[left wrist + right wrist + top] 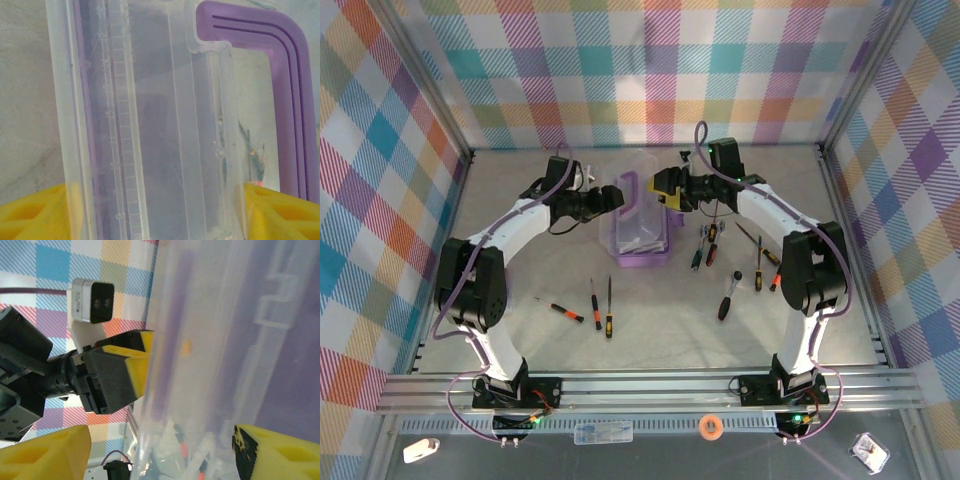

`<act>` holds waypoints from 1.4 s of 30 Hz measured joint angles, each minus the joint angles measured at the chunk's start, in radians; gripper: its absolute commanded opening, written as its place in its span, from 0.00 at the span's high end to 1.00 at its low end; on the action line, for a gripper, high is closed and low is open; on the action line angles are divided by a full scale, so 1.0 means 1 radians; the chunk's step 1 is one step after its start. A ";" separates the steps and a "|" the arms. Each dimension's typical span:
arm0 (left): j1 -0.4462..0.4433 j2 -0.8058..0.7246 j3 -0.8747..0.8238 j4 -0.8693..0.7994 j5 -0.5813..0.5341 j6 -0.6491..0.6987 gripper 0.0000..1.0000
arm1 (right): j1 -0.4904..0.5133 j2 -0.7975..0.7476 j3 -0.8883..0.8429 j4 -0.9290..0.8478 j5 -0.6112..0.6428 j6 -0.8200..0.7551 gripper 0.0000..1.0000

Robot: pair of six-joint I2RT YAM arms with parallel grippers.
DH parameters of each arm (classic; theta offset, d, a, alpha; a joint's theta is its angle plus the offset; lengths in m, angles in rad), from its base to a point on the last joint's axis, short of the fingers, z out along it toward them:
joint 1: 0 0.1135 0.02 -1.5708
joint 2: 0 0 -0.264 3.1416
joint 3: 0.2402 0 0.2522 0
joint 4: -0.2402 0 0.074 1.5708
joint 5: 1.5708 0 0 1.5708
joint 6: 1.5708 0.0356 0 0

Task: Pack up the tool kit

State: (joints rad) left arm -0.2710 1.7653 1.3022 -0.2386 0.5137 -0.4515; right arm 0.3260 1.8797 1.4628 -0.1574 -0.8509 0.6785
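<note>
**Left gripper** (611, 201): jaws spread wide astride the clear lid (150, 125); whether its pads (30, 215) bear on the plastic cannot be told. **Right gripper** (663, 187), opposite: released, with a gap to the lid. The lid stands upright between both tools, hinged to the lilac case (645, 258) just base-ward of them. Judged light, smooth, somewhat flexible; best taken by the rim or the purple handle (290, 100). Screwdrivers (609, 310) lie loose, well back toward the arm bases
</note>
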 measured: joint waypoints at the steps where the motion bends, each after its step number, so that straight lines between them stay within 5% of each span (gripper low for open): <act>1: 0.002 -0.002 -0.006 0.008 0.005 -0.005 0.66 | -0.007 0.000 0.000 -0.006 0.008 -0.003 0.25; 10: 0.005 -0.002 -0.024 0.055 0.038 -0.032 0.59 | -0.014 0.032 0.016 -0.032 0.028 -0.002 0.27; 13: 0.005 -0.002 -0.024 0.056 0.043 -0.035 0.44 | 0.011 0.072 0.067 -0.046 0.027 0.002 0.27; 17: 0.005 -0.002 -0.024 0.055 0.047 -0.035 0.02 | 0.042 0.094 0.106 -0.048 0.021 0.013 0.28; 30: 0.101 -0.121 0.014 0.013 0.116 -0.002 0.00 | 0.061 0.107 0.223 -0.121 0.002 0.019 0.29; 42: 0.192 -0.177 -0.148 0.181 0.177 -0.140 0.00 | 0.176 0.172 0.423 -0.250 0.051 -0.015 0.29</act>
State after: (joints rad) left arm -0.0788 1.5879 1.1545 -0.0574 0.6910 -0.5919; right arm 0.5022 2.0521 1.8858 -0.4072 -0.7994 0.6632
